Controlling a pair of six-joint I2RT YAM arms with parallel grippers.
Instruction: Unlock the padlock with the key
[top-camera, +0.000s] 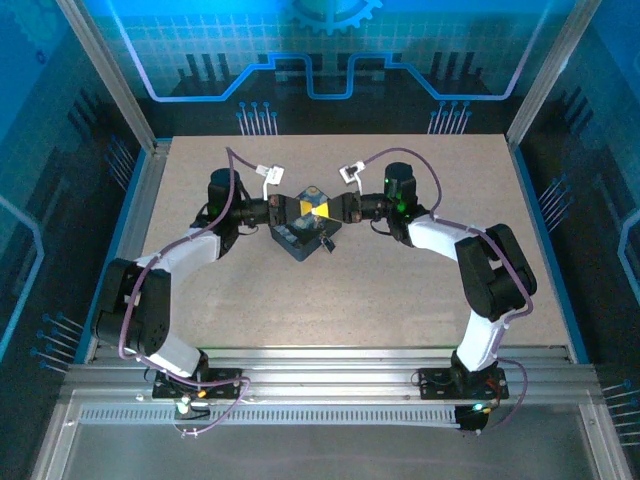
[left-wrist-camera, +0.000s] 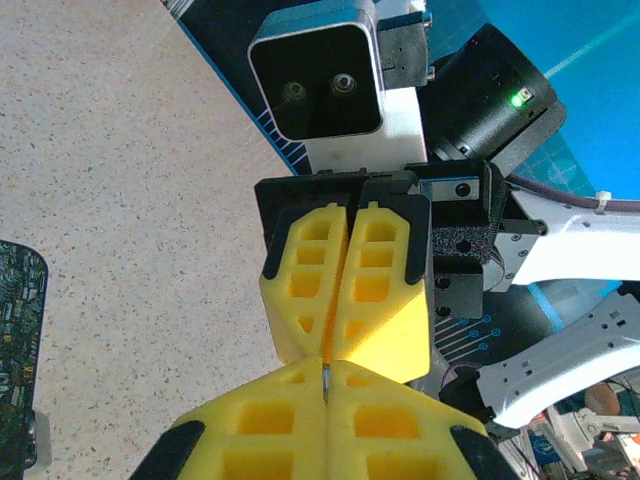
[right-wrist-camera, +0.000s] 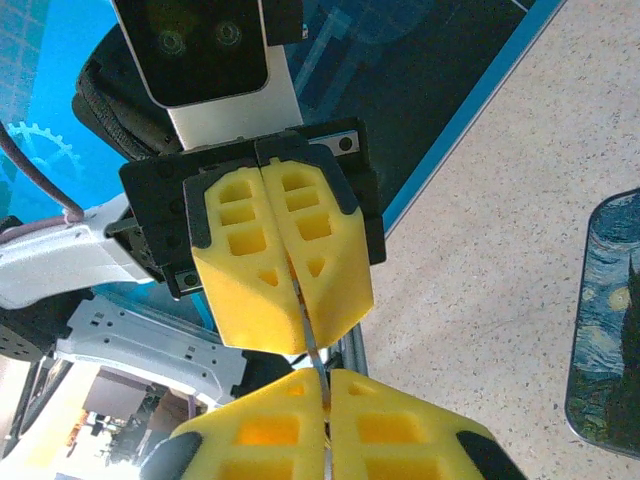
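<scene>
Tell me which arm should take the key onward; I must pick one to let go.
Right, tentatively. The right gripper and the left gripper are shut tip to tip on one thin sliver, likely the key; it runs far down the right's seam, so the left could release.

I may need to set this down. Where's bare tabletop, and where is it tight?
Bare table runs wide between the dark blue box and the arm bases, and along the far edge toward the back wall. Crowded at centre: the left gripper and right gripper meet tip to tip, both shut on a thin metal strip, close by the box.
</scene>
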